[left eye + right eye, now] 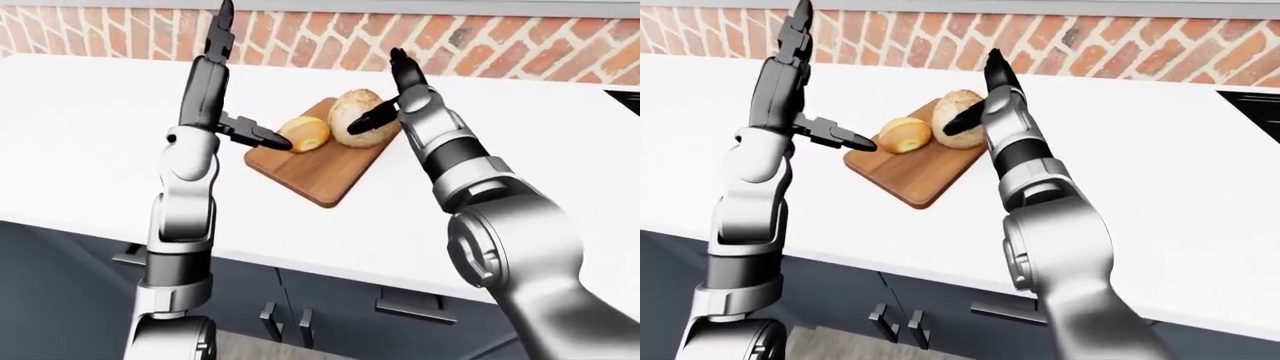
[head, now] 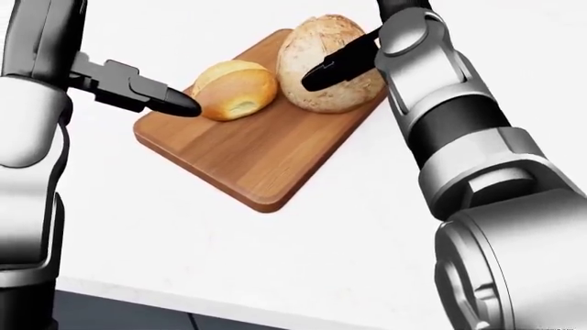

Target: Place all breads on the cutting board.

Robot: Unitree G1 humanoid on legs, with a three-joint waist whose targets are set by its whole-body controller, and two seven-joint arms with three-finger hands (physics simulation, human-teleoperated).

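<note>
Both breads lie on the cutting board (image 2: pixel 246 157): a small golden roll (image 2: pixel 235 89) toward its left and a larger crusty round loaf (image 2: pixel 332 62) just beside it, at the board's upper end in the head view. The left hand (image 2: pixel 137 88) is spread open, one finger tip touching or nearly touching the roll. The right hand (image 2: pixel 341 62) is open too, one finger lying across the loaf, with nothing gripped.

Handling, as a judgement: both items look light, firm in the crust and yielding under pressure. Each is best taken across its widest part with a gentle squeeze. The roll may roll away if nudged.

The board rests askew on a plain white table (image 1: pixel 90 112). Behind runs a red brick wall (image 1: pixel 320 37), with dark cabinets (image 1: pixel 330 307) below.
</note>
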